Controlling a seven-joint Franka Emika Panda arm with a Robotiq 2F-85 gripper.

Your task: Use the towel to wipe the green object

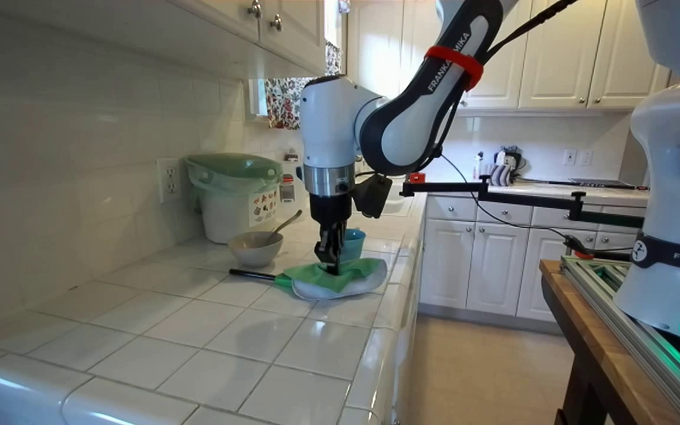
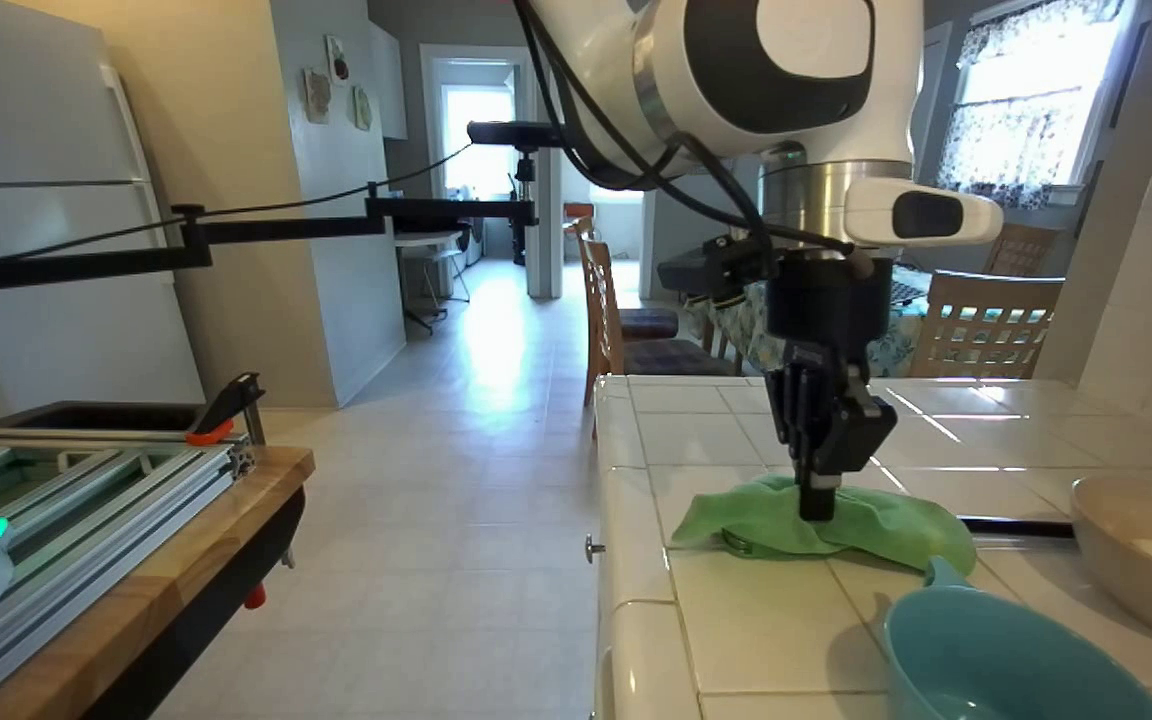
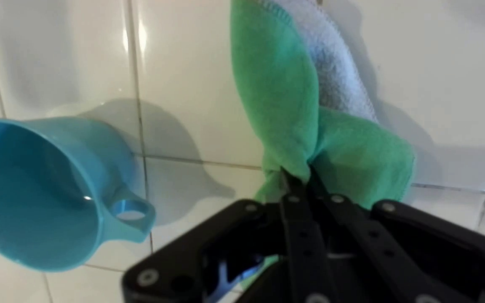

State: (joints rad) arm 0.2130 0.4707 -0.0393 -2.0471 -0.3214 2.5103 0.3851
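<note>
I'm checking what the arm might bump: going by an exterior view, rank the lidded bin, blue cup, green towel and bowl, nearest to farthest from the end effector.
1. Green towel: pinched in the end effector.
2. Blue cup: just behind it.
3. Bowl: off to the picture's left.
4. Lidded bin: also left, farther back.

Arm link (image 1: pixel 434 103): "FRANKA" below the red band (image 1: pixel 458 62) and "MIKA" above it, pale capitals on black, upper middle of the frame in an exterior view.
Robot base (image 1: pixel 661 289): "FRANKA" on a dark band (image 1: pixel 660 255), reaching the right edge; a round white emblem (image 1: pixel 640 251) stands left of the word.
White bin (image 1: pixel 225 215), left of centre: printed patch (image 1: pixel 263 206), too small to read.
White container (image 1: pixel 300 192) beside it: label (image 1: pixel 287 189), too small to read.
</note>
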